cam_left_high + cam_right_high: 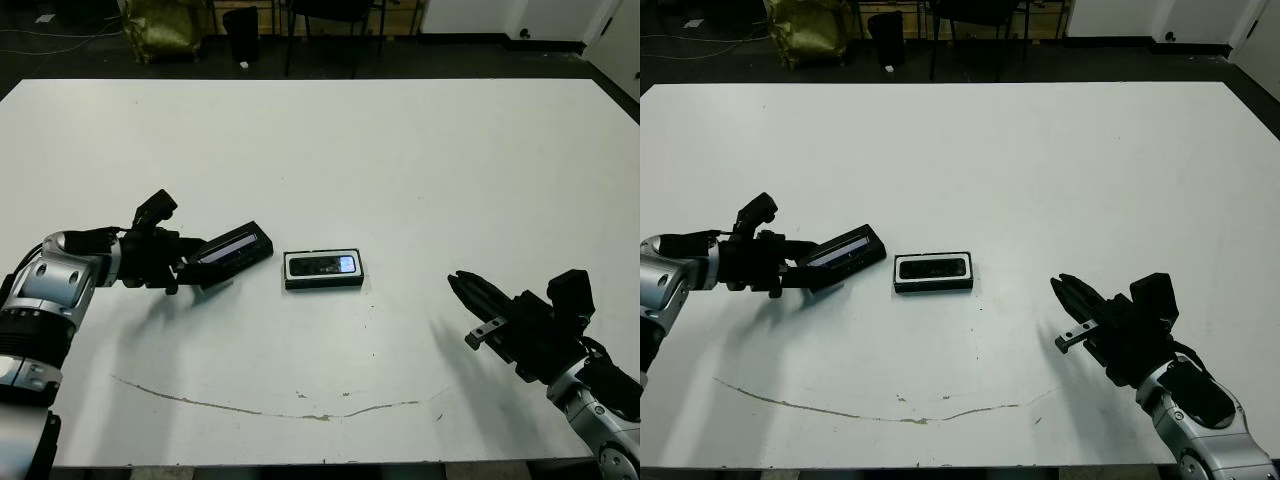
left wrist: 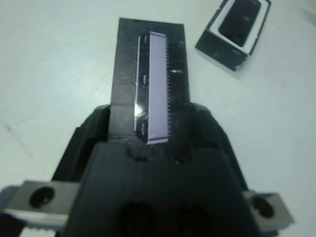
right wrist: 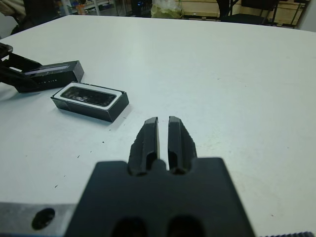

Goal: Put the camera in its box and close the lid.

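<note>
Camera's in the box, and your left gripper has the lid.

One box [image 1: 323, 270] sits mid-table, long axis running across it left to right, and the one camera [image 1: 325, 265] lies flat inside, bluish patch at its right end. One lid [image 1: 233, 248], just left of the box, is tilted, silver strip up, pointing toward it; your left gripper [image 1: 188, 266] is clamped on its near end. Your right gripper [image 3: 163, 139] hovers well apart to the right, fingers nearly together, holding nothing.
</note>
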{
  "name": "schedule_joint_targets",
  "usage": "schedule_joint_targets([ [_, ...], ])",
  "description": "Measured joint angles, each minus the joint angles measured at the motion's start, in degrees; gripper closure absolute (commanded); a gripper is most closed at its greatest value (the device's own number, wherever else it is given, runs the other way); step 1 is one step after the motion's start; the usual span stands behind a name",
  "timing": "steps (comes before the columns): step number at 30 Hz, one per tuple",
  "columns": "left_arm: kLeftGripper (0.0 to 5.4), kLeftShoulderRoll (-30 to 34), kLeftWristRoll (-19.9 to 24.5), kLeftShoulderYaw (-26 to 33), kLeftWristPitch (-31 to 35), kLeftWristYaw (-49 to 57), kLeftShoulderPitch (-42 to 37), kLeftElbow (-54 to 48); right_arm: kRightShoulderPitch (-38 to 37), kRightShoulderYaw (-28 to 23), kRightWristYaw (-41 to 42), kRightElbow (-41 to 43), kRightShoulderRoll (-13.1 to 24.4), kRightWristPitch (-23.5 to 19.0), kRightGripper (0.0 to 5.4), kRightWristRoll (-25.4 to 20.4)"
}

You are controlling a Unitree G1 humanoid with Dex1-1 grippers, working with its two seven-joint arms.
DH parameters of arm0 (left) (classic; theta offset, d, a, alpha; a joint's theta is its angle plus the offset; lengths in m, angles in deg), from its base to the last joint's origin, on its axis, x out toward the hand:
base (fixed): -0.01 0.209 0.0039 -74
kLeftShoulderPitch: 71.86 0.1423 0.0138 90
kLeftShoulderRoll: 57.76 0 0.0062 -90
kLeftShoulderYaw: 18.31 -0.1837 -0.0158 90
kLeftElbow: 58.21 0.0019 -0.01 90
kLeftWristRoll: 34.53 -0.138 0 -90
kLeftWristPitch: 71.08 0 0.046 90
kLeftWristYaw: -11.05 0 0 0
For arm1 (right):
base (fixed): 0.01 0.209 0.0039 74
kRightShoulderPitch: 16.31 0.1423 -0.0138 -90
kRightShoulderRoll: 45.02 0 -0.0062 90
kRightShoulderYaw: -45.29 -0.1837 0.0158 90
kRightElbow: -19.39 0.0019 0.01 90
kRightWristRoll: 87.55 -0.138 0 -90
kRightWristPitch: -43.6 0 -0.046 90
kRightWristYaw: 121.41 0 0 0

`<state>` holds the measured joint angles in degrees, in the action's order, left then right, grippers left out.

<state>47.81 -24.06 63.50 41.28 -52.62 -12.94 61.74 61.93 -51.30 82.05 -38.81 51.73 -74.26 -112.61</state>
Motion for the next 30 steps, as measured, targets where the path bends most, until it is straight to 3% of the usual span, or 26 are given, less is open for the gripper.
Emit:
schedule_joint_targets([
  [11,2.90,3.05,-0.98,0.58,0.15,-1.44,-0.54,-4.49,0.59,0.60,1.88,-4.53,-2.08,2.06,5.40,-1.78],
  [16,2.90,4.65,-1.25,-0.48,0.82,-4.21,-4.36,-10.34,1.82,0.60,4.21,-8.60,-3.00,5.19,5.40,-2.55],
  [20,2.90,4.75,-1.94,-3.33,3.06,-6.59,-9.02,-13.58,2.52,0.59,5.97,-10.77,-3.13,7.40,5.40,-2.90],
  [30,2.90,-0.59,-2.57,-10.97,5.87,-9.27,-15.78,-15.30,2.64,0.70,4.67,-9.85,-3.14,7.81,5.40,-2.40],
])
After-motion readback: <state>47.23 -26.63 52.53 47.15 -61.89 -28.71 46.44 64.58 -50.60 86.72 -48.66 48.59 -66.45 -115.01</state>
